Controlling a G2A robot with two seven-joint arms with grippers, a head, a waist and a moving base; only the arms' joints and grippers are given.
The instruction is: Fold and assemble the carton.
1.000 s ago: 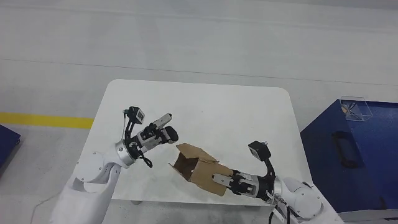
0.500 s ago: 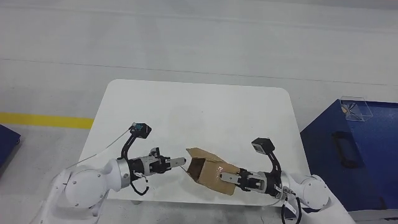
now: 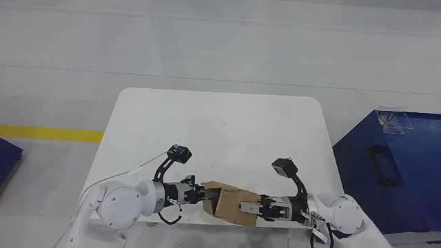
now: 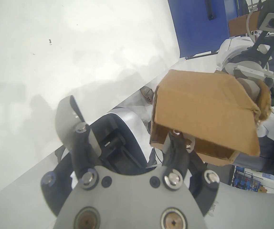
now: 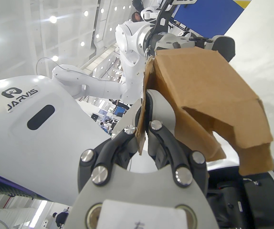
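Note:
The brown carton [image 3: 231,204] is in the air above the front edge of the white table [image 3: 220,124], held between my two arms. My right gripper [image 3: 253,207] is shut on a flap at the carton's right end; in the right wrist view the flap [image 5: 141,120] is pinched between the fingers, with the carton body [image 5: 199,84] beyond. My left gripper [image 4: 121,115] is open at the carton's [image 4: 203,106] open left end. One finger [image 4: 175,144] reaches into the opening, and the other finger [image 4: 67,110] stands well clear outside.
A blue cabinet [image 3: 386,162] stands to the right of the table, with a small clear box [image 3: 393,118] on top. The table's front edge runs just under the carton. The back half of the table is bare.
My left arm has swung down and to the right until its gripper met the carton's open end. The carton has tipped flatter and shifted toward the front edge in the right gripper.

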